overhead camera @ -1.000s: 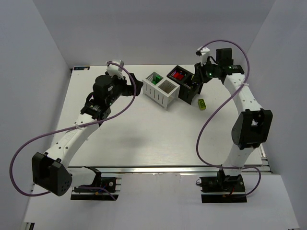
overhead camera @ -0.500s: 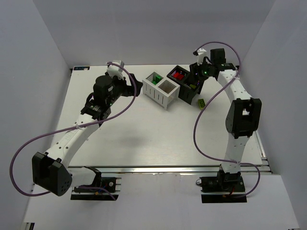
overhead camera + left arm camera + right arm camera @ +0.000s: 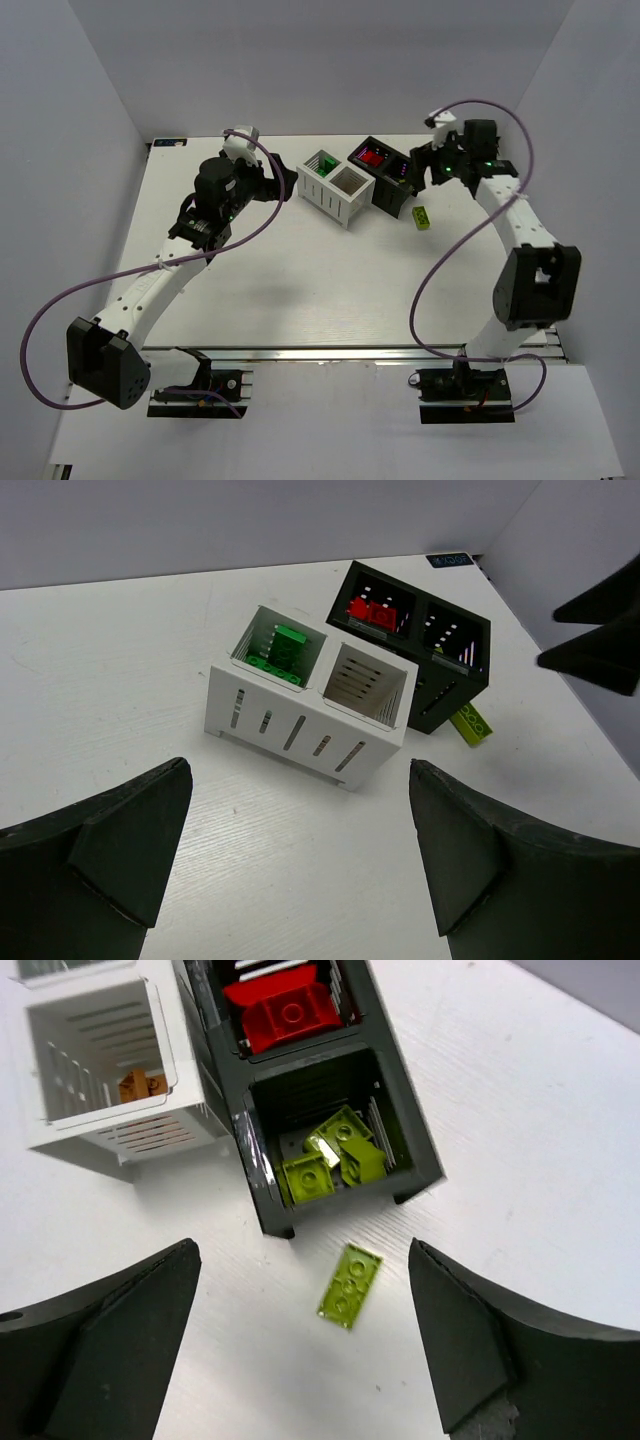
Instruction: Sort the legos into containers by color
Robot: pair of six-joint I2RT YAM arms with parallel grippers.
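Observation:
The white container (image 3: 335,190) holds dark green legos (image 3: 279,649) in its far cell and an orange-brown plate (image 3: 140,1085) in the near one. Touching it on the right, the black container (image 3: 383,170) holds red legos (image 3: 285,1010) and yellow-green legos (image 3: 335,1155). One yellow-green plate (image 3: 350,1285) lies flat on the table just outside the black container's corner. My right gripper (image 3: 302,1250) hangs open above that plate, holding nothing. Left of the white container, my left gripper (image 3: 300,768) stands wide open and empty.
The table's back edge (image 3: 300,137) runs just behind the containers and grey walls close in both sides. The right arm's fingers (image 3: 600,630) show at the right edge of the left wrist view.
The right gripper has opened wide and drawn back to the right from over the black container. The left arm and the loose yellow-green plate have not moved.

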